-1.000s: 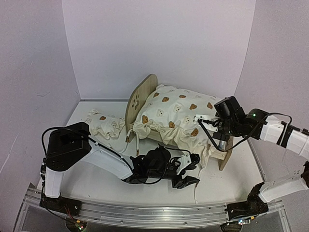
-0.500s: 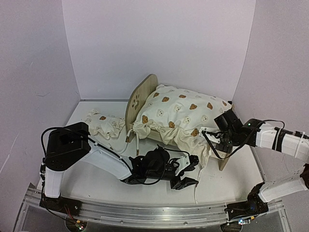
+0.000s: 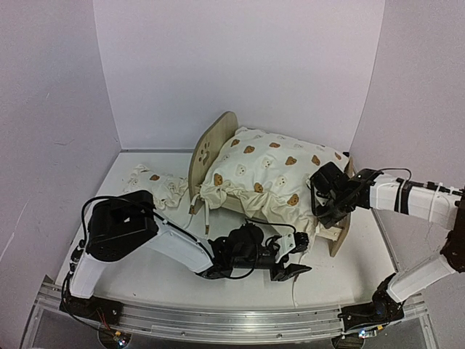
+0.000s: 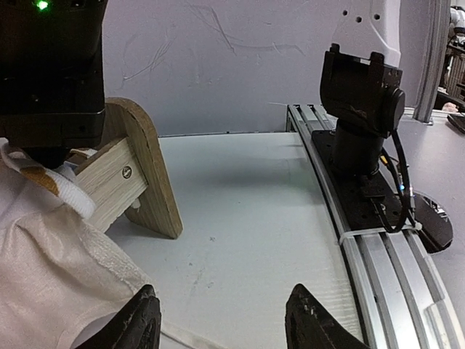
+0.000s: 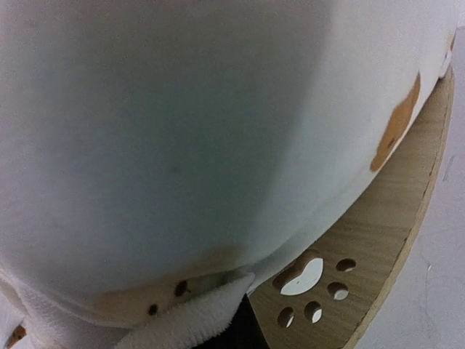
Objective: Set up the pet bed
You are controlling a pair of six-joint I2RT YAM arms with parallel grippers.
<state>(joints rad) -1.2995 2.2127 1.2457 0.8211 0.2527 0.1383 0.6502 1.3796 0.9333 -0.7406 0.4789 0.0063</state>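
Two states are recorded: left gripper (image 4: pixel 221 320) is held open, cushion (image 4: pixel 51 269) hem just beside one finger (image 4: pixel 142 320); right gripper (image 3: pixel 322 195) is closed, cushion directly ahead on the pet bed (image 5: pixel 378 247).

Just ahead of the left claw (image 4: pixel 225 323), whose black fingers (image 4: pixel 142 323) are looking like matt plastic, the white tabletop (image 4: pixel 247 211) is showing a smooth, dull finish with faint scuffs. To that claw's left, the light-wood pet bed frame (image 4: pixel 149 171) is showing pale, matt grain around a small metal screw head (image 4: pixel 126 172). The cream bear-print ruffled cushion (image 4: pixel 51 269) is looking like coarse woven cloth. To the claw's right, the ribbed aluminium rail (image 4: pixel 378 254) is gleaming softly.
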